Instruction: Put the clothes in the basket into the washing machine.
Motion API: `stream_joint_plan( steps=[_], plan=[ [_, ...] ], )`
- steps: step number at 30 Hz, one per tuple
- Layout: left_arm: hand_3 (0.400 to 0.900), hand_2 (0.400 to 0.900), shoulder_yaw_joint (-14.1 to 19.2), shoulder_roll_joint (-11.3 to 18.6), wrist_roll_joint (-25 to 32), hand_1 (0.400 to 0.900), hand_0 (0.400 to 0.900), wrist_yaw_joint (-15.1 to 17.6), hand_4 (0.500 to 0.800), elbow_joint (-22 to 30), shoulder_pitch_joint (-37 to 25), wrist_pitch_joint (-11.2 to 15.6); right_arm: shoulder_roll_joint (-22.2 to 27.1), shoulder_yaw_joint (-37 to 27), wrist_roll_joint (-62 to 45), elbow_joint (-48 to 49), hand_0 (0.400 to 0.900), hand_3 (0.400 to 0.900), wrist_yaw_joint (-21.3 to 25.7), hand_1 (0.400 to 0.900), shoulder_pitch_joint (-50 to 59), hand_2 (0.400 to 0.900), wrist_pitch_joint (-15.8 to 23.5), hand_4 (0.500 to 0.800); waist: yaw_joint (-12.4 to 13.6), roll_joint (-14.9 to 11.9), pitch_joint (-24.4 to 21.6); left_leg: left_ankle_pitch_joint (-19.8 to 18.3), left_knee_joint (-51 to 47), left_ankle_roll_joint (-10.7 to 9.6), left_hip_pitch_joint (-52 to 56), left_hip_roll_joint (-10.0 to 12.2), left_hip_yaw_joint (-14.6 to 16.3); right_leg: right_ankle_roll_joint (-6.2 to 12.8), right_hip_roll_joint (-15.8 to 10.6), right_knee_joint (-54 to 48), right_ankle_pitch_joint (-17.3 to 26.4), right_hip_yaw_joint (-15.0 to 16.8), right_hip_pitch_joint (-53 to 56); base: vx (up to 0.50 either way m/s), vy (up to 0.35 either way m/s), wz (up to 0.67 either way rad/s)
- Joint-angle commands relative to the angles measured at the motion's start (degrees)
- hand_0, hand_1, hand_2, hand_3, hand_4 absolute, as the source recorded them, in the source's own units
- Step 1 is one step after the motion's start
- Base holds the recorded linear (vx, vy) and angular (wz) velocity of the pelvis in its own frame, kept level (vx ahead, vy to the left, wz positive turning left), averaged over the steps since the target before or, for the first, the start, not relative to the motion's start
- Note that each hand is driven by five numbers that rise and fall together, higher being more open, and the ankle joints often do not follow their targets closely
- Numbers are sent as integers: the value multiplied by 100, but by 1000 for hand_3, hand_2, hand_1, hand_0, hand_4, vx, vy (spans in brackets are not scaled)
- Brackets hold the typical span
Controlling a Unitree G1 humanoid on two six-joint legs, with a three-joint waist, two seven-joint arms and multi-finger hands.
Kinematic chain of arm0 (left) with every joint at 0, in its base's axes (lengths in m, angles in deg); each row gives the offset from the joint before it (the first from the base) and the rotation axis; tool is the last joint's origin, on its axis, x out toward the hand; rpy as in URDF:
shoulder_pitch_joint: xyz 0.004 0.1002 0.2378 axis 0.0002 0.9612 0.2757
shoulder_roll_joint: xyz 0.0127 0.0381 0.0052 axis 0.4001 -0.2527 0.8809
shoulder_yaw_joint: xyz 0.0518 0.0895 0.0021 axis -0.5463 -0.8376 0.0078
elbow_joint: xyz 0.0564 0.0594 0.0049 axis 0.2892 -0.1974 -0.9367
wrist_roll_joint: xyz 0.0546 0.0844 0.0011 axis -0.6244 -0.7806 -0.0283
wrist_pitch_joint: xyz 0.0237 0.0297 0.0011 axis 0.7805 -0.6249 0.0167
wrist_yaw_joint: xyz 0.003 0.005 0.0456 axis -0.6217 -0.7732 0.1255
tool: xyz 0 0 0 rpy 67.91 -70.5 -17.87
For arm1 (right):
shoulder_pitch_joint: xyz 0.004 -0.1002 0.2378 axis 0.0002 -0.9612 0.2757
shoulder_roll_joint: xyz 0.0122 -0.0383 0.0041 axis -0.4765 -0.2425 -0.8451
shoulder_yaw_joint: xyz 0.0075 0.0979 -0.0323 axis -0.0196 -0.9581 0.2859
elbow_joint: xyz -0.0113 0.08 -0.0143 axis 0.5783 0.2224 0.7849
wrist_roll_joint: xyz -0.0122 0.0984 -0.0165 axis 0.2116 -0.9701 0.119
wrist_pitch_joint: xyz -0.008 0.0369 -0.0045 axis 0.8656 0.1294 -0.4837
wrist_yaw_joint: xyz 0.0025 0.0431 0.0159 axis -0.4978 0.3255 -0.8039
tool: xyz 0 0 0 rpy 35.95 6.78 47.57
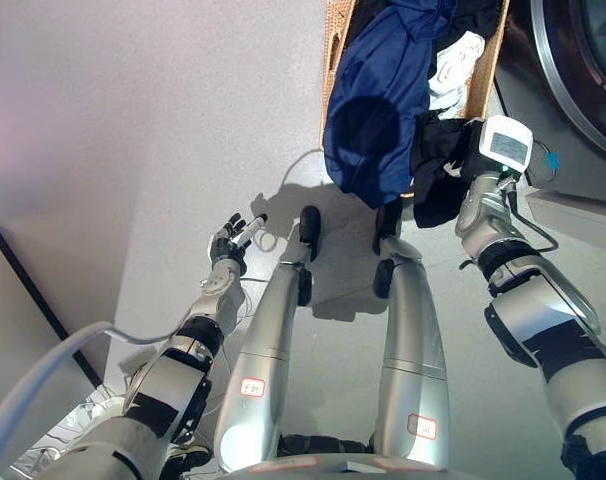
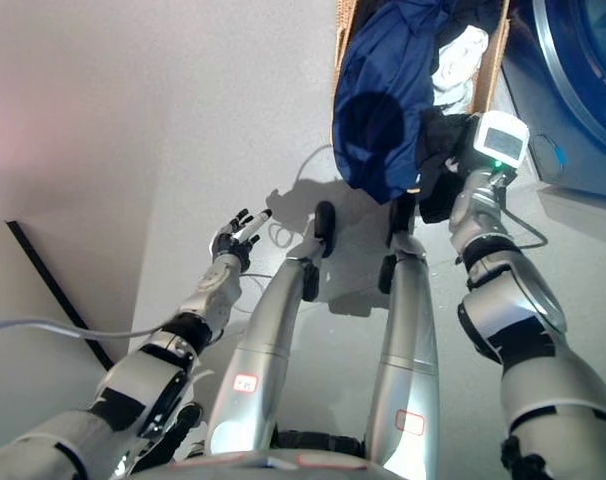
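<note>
A wicker basket [image 1: 335, 40] stands at the top of the view, next to the washing machine [image 1: 583, 60] at the top right. A large blue garment [image 1: 383, 90] hangs over the basket's near edge. A white cloth [image 1: 453, 65] lies inside, and a black cloth [image 1: 438, 190] spills over the near right corner. My right hand [image 1: 471, 158] is at this black cloth by the basket's edge; its fingers are lost against the dark cloth. My left hand [image 1: 235, 240] is open and empty above the floor, well to the left of the basket.
The washing machine's round door [image 2: 583, 50] shows at the top right corner. A black strip [image 1: 33, 290] runs across the floor at the far left. A white hose [image 1: 43, 370] curves in at the lower left.
</note>
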Motion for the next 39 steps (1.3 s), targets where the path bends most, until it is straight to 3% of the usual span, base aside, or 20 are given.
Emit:
stream_joint_plan(
  steps=[1, 9, 21, 24, 29, 39],
  plan=[
    [900, 900, 261, 119, 143, 900, 900, 114, 800, -104, 253, 235, 126, 61, 10, -7, 400, 400, -60, 400, -505, 400, -76, 500, -166, 253, -148, -580, 99, 61, 332, -106, 2, 469, 77, 468, -597, 268, 81, 0, 0, 0],
    [900, 900, 347, 202, 162, 900, 900, 175, 800, -112, 310, 276, 290, -92, -287, 318, 400, 400, 170, 400, -291, 400, 37, 500, -195, 123, -148, -534, -55, 52, 519, -107, -21, 481, 76, 305, -527, 250, 290, -4, 10, -3],
    [900, 900, 836, 453, 320, 900, 900, 329, 800, 95, 764, 260, 1168, -534, -795, 2682, 400, 400, 440, 400, 51, 400, 362, 500, -400, -289, -148, -510, -403, -1, 1022, 18, -49, 513, 175, -142, -423, 218, 846, -6, 11, -10],
    [900, 900, 861, 495, 279, 900, 900, 335, 800, 91, 814, 259, 1299, -625, -765, 2744, 400, 400, 525, 400, 193, 400, 336, 500, -409, -320, -148, -496, -478, -18, 1106, 22, -47, 507, 170, -207, -430, 198, 951, 1, -3, -2],
    [900, 900, 810, 606, 257, 900, 900, 294, 800, 173, 888, 294, 1607, -503, -850, 2241, 400, 400, 690, 400, 788, 400, 300, 500, -341, -287, -161, -486, -531, -38, 1196, 27, -42, 508, 158, -206, -468, 190, 1002, 15, -30, 2],
    [900, 900, 471, 656, 336, 900, 900, 161, 800, 282, 951, 363, 2384, 696, -419, 254, 400, 400, 780, 400, 2136, 400, -58, 500, -98, -94, -334, -507, -334, -102, 938, -6, -55, 484, 40, 281, -705, 179, 639, 38, -52, 9]
  ],
)
